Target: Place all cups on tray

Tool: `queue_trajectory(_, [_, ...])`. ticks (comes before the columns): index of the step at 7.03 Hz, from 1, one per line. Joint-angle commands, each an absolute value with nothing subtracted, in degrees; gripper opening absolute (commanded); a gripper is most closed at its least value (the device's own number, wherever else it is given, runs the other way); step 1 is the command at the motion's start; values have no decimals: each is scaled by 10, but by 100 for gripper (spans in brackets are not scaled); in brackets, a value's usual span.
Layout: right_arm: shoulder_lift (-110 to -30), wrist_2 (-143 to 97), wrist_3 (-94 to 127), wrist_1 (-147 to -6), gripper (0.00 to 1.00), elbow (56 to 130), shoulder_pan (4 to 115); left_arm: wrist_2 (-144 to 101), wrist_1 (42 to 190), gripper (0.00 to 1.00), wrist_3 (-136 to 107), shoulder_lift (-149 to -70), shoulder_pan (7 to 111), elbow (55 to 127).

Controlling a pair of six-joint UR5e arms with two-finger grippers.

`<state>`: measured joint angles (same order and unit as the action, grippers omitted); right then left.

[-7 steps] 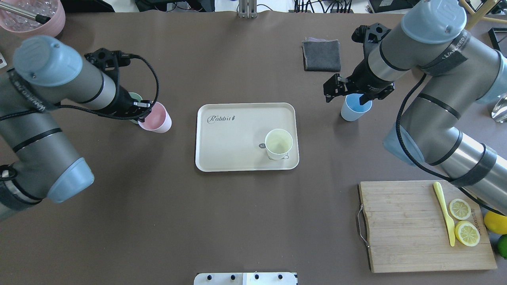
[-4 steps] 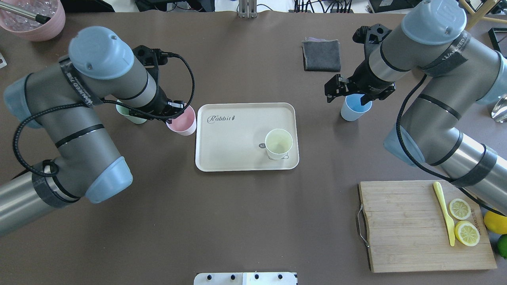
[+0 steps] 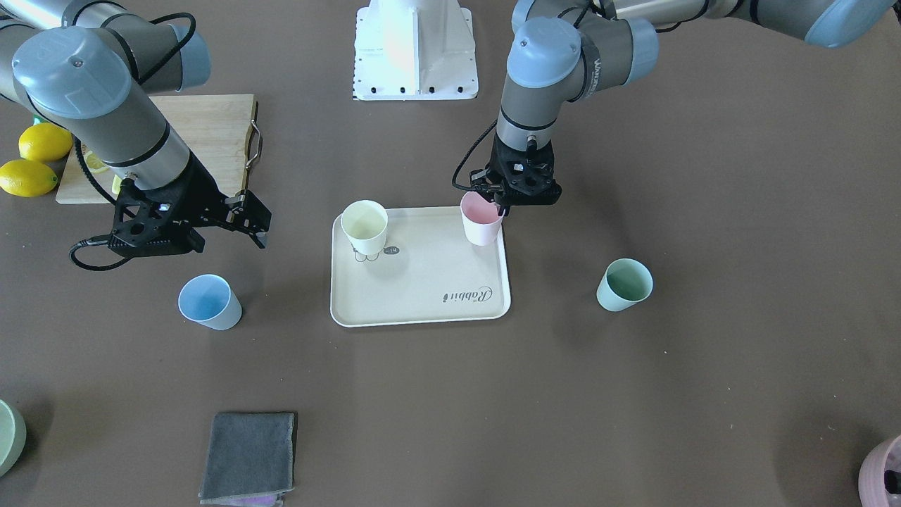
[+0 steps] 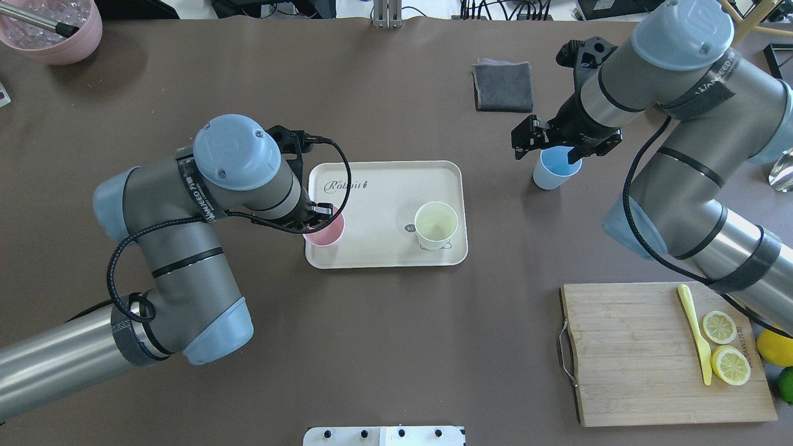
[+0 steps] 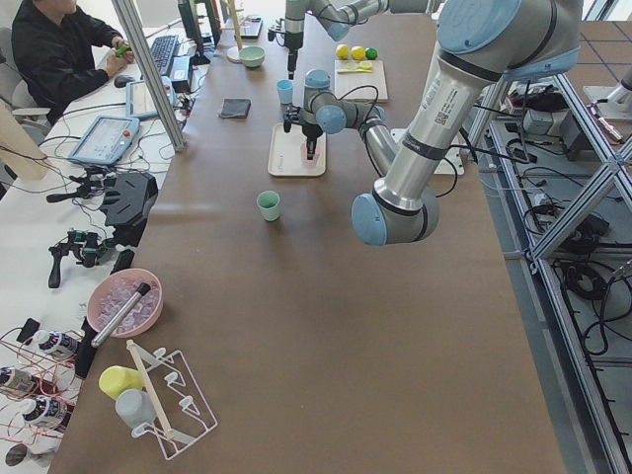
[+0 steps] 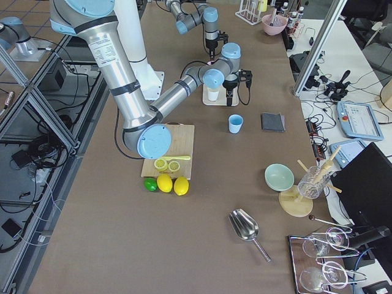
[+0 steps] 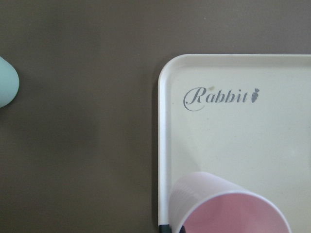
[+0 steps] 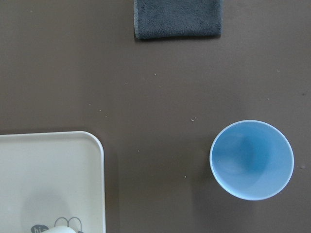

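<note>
My left gripper (image 4: 317, 218) is shut on the rim of the pink cup (image 4: 324, 231) and holds it at the near-left corner of the cream tray (image 4: 378, 198); I cannot tell whether it rests on the tray. The pale yellow cup (image 4: 435, 224) stands on the tray's right part. The mint green cup (image 3: 624, 284) stands on the table to the tray's left; in the overhead view my left arm hides it. My right gripper (image 4: 565, 144) is open and hovers just above the light blue cup (image 4: 556, 170), which stands on the table right of the tray.
A folded grey cloth (image 4: 503, 87) lies at the far right. A wooden cutting board (image 4: 644, 365) with lemon slices and a yellow knife is at the near right. A pink bowl (image 4: 52, 31) sits at the far-left corner.
My left arm has carried the pink cup rightwards, away from the mint cup, to the tray's near-left corner. My right gripper has barely moved above the blue cup.
</note>
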<state>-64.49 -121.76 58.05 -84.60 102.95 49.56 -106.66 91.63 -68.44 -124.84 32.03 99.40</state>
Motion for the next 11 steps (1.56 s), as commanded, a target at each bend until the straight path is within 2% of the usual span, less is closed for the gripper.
queue_trajectory(1, [-645, -1220, 581, -846, 100, 1029, 497, -1063, 943, 0, -686, -1249, 316, 976])
queue_trajectory(4, [-645, -1222, 581, -846, 100, 1029, 499, -1063, 944, 0, -685, -1252, 304, 976])
queue_trajectory(6, [-645, -1223, 580, -846, 100, 1029, 499, -1063, 945, 84, -685, -1251, 304, 976])
queue_trajectory(7, [-645, -1223, 580, -846, 100, 1028, 503, -1063, 945, 97, -685, -1251, 315, 979])
queue_trajectory(10, [-643, -1223, 576, -848, 100, 1023, 515, -1115, 943, 97, -636, -1245, 393, 983])
queue_trajectory(11, [-638, -1223, 570, -846, 100, 1000, 532, -1128, 943, 97, -595, -1235, 419, 983])
